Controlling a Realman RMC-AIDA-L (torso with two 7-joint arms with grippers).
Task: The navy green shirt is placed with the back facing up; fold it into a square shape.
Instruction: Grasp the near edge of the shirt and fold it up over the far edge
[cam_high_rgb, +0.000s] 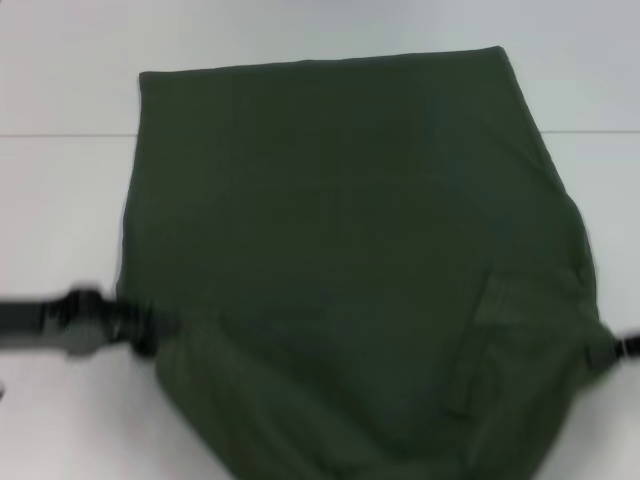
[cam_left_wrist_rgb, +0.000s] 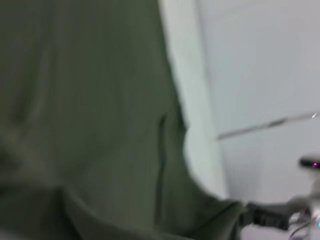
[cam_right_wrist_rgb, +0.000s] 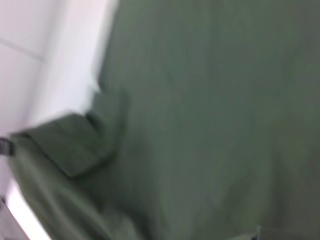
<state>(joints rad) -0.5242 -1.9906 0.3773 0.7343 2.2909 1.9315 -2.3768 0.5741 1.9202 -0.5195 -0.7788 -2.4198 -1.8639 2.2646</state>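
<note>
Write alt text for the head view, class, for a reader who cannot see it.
A dark green shirt lies spread on a white table, plain side up, far edge flat and near part lifted and rumpled. The left tool meets the shirt's near left edge, and the right tool meets its near right edge.

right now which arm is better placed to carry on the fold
Neither alone: the left gripper is at the navy green shirt's left edge, the right gripper at its right edge. The near part looks lifted, so it likely takes both.
</note>
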